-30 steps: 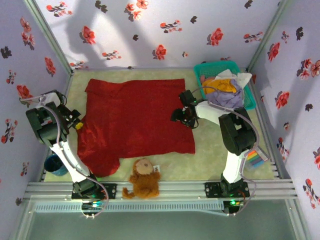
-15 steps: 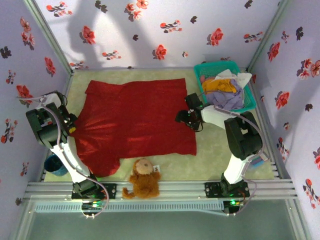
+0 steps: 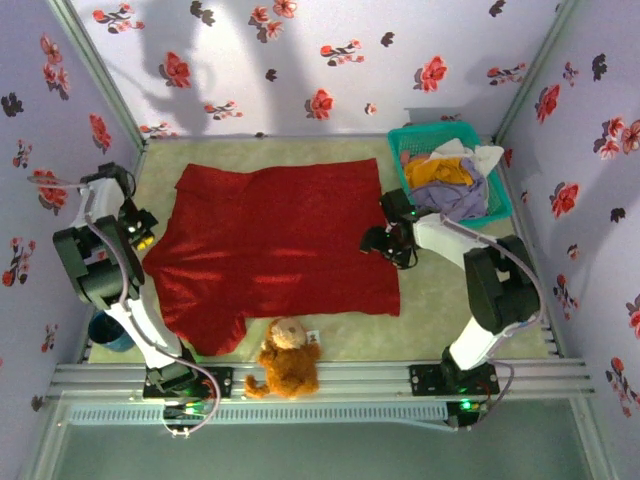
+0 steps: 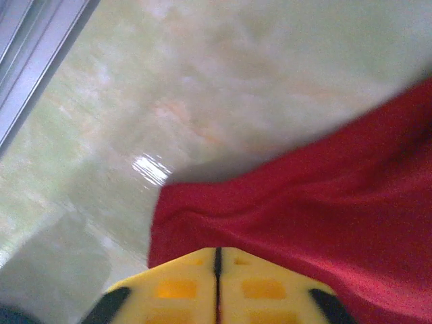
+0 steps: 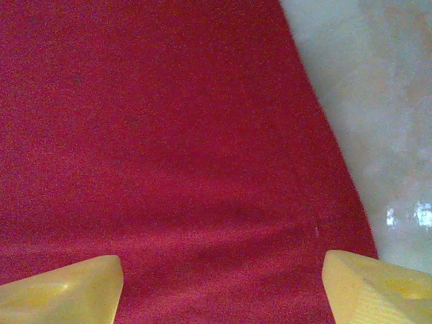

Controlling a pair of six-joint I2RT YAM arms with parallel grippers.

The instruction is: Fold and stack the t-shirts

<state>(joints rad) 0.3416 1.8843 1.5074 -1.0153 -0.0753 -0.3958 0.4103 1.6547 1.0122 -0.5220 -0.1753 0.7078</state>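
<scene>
Where the left gripper (image 4: 217, 268) sits at the sleeve edge of the deep-red t-shirt (image 4: 324, 202), its yellow fingers meet on a hairline seam. Can't make out whether cloth is pinched. Right gripper (image 5: 219, 266) stands wide over the same shirt, right hem beside it, pale mat (image 5: 378, 101) beyond. Overhead view adds the layout: shirt spread flat mid-mat, teddy toy (image 3: 286, 362) just beside its near hem, teal basket (image 3: 398, 150) in the far right corner, heaped with mustard, lavender and white shirts (image 3: 452, 180). Bare strips along the far wall and right of the hem.
</scene>
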